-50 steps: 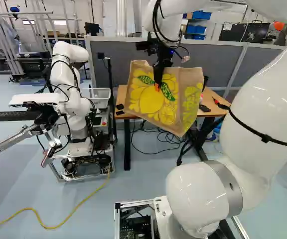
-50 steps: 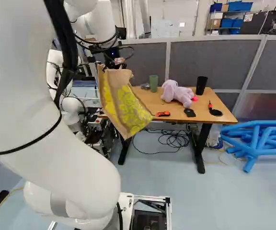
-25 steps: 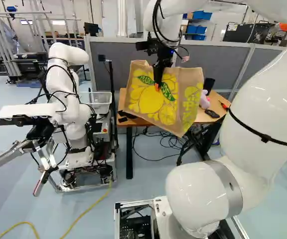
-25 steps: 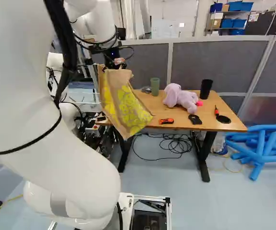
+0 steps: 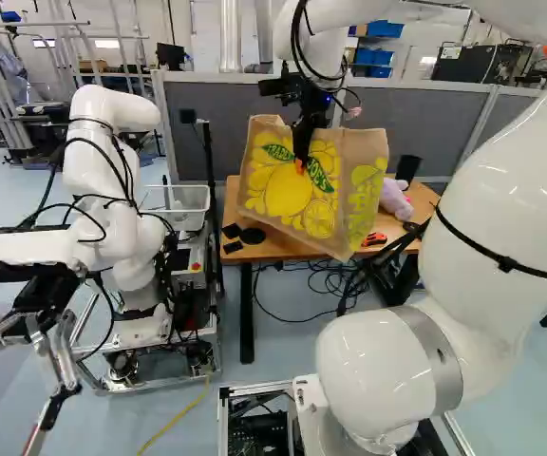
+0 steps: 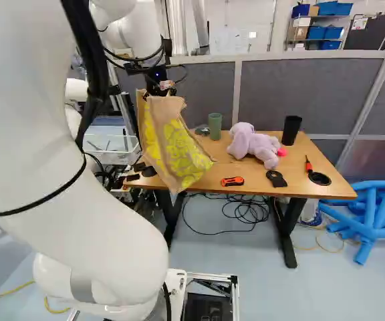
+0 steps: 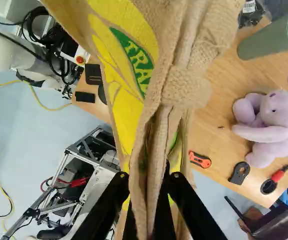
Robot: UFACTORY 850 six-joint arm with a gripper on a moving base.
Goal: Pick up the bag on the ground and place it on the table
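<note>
The jute bag (image 5: 288,195) with the lemon print hangs in the air from the pincer (image 5: 302,163). In the wrist view, the pincer (image 7: 148,180) has its two fingers closed in on the gathered cloth from both sides, with a narrow fold between them. The wooden bench (image 6: 256,179) stands ahead; on it, the lilac plush toy (image 6: 256,144) lies between the green cup (image 6: 214,126) and the black cup (image 6: 291,130), with an orange cutter (image 6: 232,181) near the front edge.
</note>
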